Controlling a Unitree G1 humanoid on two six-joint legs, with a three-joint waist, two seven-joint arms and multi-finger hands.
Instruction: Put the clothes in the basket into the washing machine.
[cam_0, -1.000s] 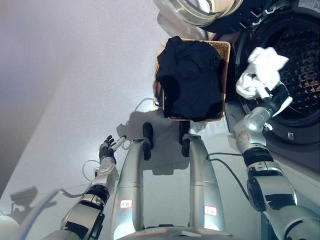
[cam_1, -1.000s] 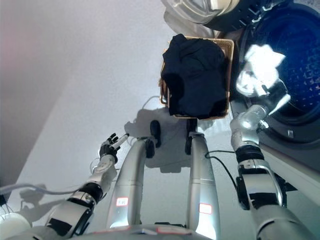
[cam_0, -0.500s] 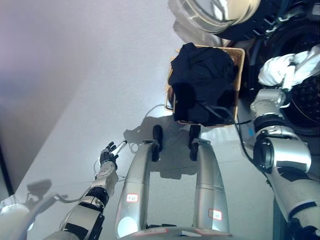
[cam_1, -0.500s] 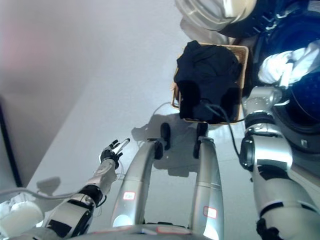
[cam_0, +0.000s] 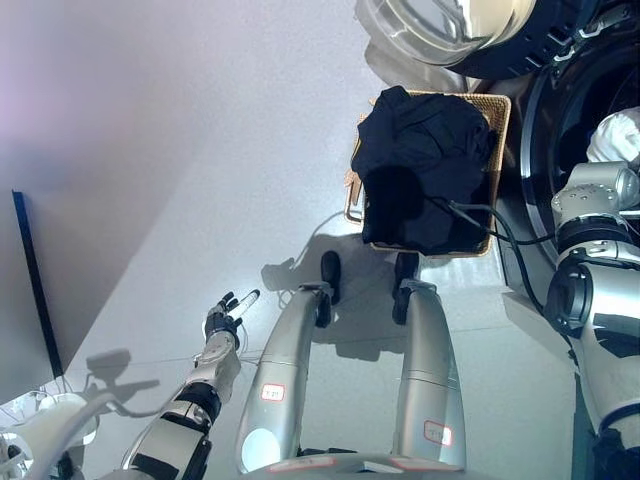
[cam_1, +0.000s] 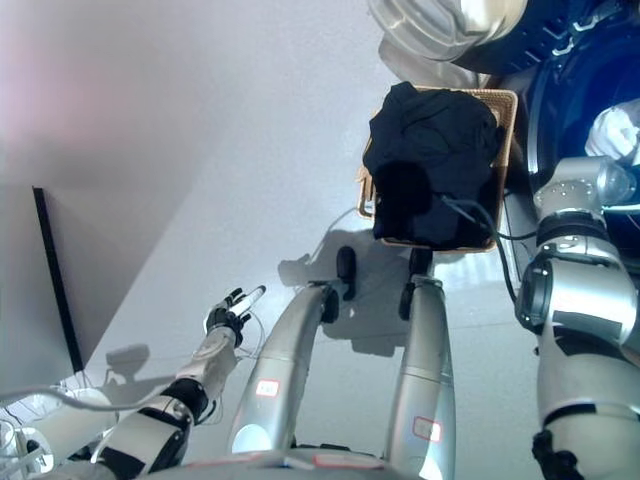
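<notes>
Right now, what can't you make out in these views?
- Right robot hand: past the right edge in both views, so its grip on the white cloth can't be told.
- Washing machine drum: cut off by the right edge, interior mostly hidden.
- Basket: the dark clothes cover its inside; anything underneath is hidden.
- Left robot hand: idle, lower left.

A pale grey floor (cam_0: 200, 200) fills the scene. On it, just right of centre, stands a woven basket (cam_0: 500, 110) heaped with dark clothes (cam_0: 425, 165), just beside the washing machine (cam_0: 560, 130).
</notes>
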